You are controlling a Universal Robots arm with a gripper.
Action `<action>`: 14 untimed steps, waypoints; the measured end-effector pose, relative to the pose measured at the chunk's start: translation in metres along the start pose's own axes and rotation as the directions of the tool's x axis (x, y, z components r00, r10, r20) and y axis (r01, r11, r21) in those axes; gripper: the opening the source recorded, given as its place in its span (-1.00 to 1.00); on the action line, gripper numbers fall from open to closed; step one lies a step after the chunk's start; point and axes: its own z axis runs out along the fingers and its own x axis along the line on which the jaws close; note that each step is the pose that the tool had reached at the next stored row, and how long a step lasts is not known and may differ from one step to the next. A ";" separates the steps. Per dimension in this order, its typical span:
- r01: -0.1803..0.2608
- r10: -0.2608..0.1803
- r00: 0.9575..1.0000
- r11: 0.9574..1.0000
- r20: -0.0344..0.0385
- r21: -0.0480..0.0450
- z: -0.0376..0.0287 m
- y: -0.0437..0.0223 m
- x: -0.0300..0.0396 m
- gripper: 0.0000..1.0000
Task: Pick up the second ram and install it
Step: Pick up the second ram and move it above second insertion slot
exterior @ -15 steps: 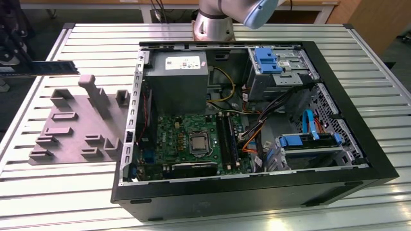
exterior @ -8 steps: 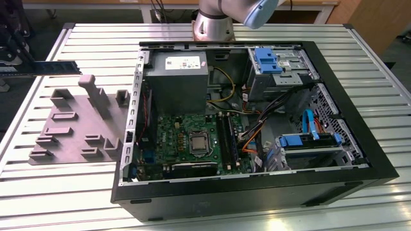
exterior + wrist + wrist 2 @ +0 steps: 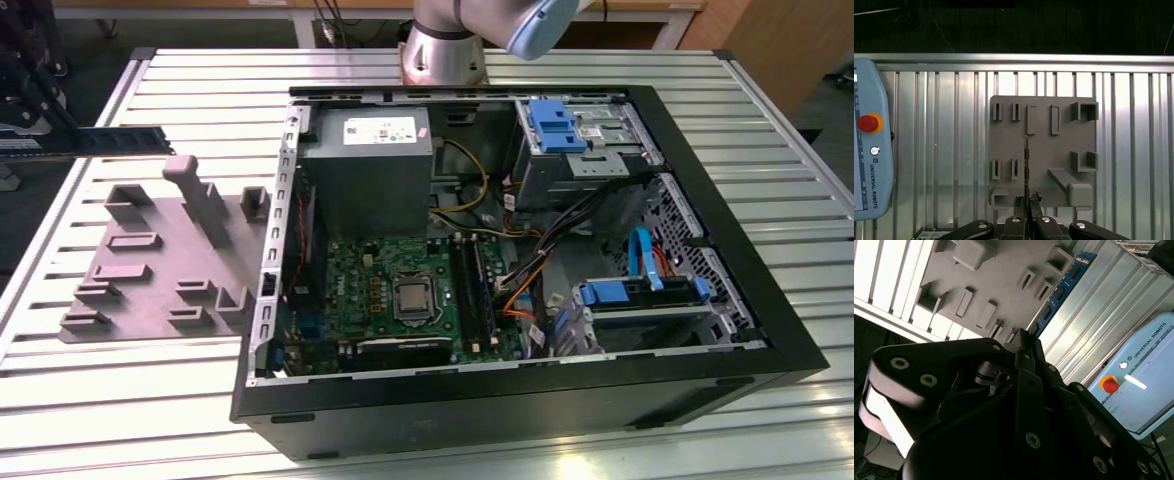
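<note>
My gripper [image 3: 44, 132] is at the exterior view's far left, above the table edge beside the grey holder plate [image 3: 160, 250]. It is shut on the second ram [image 3: 123, 138], a dark stick that juts out level over the table. In the first wrist view the ram [image 3: 1026, 160] shows edge-on as a thin line running out from the fingertips [image 3: 1033, 199], hanging above the holder plate [image 3: 1054, 150]. The second wrist view shows its blue face with a row of chips [image 3: 1060, 290] reaching out past the gripper [image 3: 1021, 342].
An open black computer case [image 3: 747, 300] fills the middle of the slatted metal table [image 3: 174, 400]. Inside lie the green circuit board [image 3: 360, 280] with long black sockets [image 3: 467, 285], cables and blue drive brackets [image 3: 638, 292]. A light blue teach pendant [image 3: 869, 150] lies on the table.
</note>
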 end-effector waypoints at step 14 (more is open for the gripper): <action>0.000 0.000 1.000 1.000 0.000 0.000 -0.0001 -0.0075 -0.0001 -0.72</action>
